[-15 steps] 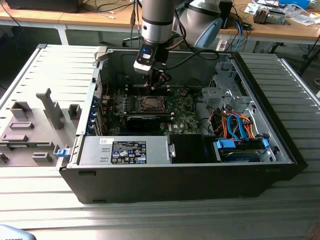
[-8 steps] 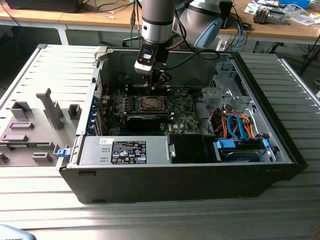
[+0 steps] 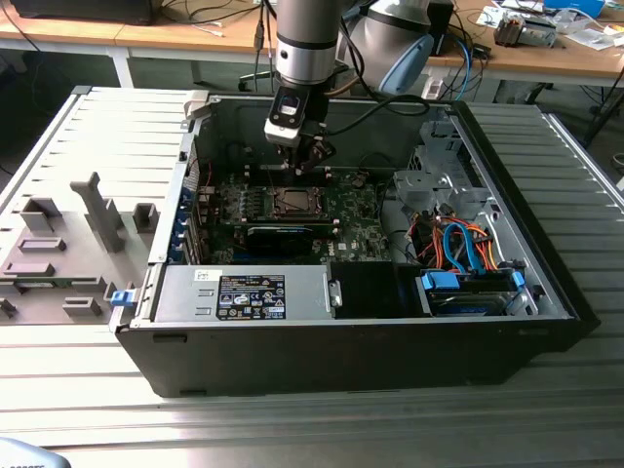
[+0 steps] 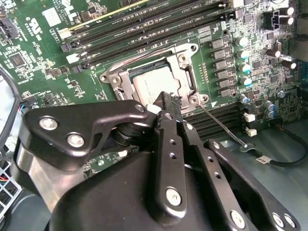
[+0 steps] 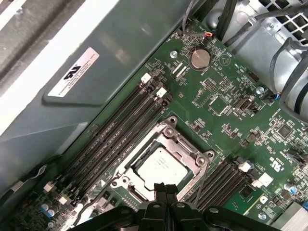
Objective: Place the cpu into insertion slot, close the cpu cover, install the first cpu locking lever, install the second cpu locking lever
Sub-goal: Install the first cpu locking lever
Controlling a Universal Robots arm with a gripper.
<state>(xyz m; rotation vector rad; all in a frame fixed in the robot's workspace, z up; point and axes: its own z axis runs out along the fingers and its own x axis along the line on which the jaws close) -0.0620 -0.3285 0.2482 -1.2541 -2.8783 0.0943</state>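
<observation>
Find the gripper (image 5: 165,188) fully closed with nothing held, poised over the near edge of the socket (image 5: 121,182). Note the cpu (image 5: 159,166) seated flat inside the socket, with the cpu cover (image 5: 179,142) lying closed around it. Observe one thin wire lever (image 4: 222,125) apparently unlatched, angled away from the socket's corner. Judge the first-lever step in hand; expect to need a downward push, then a sideways hook under the socket's catch. Beyond the socket, see memory slots (image 5: 115,130).
</observation>
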